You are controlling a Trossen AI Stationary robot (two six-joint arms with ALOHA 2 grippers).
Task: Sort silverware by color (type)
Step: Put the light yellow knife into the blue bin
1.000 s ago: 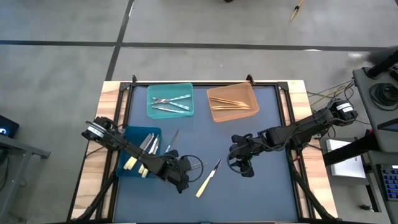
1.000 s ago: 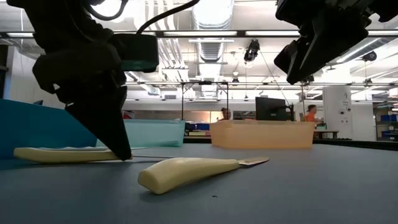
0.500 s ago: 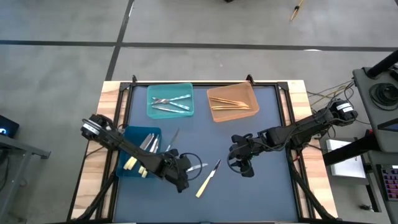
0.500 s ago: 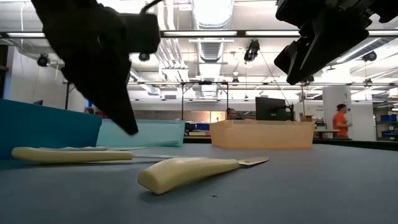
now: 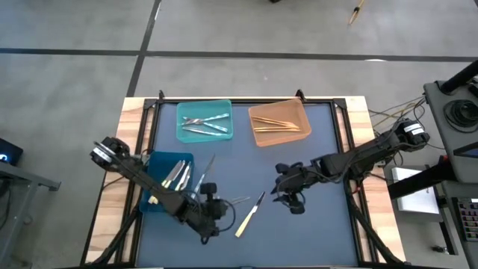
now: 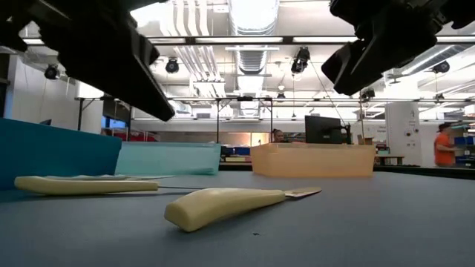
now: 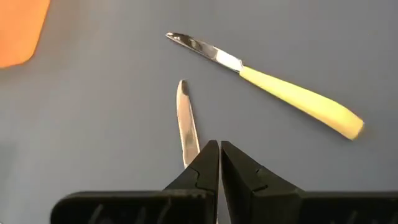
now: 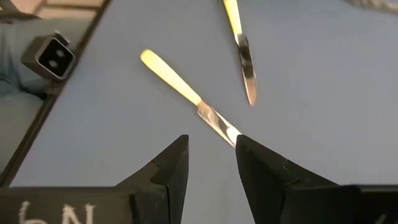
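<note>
Left pincer (image 7: 219,163) shut, hiding a knife's (image 7: 185,121) handle.

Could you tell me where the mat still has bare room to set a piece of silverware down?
The widest bare patch is the dark blue mat at the right, beyond the right gripper and below the orange bin. Crowded: the left-centre, with the left gripper, yellow-handled knife, dark blue bin and teal bin.
</note>
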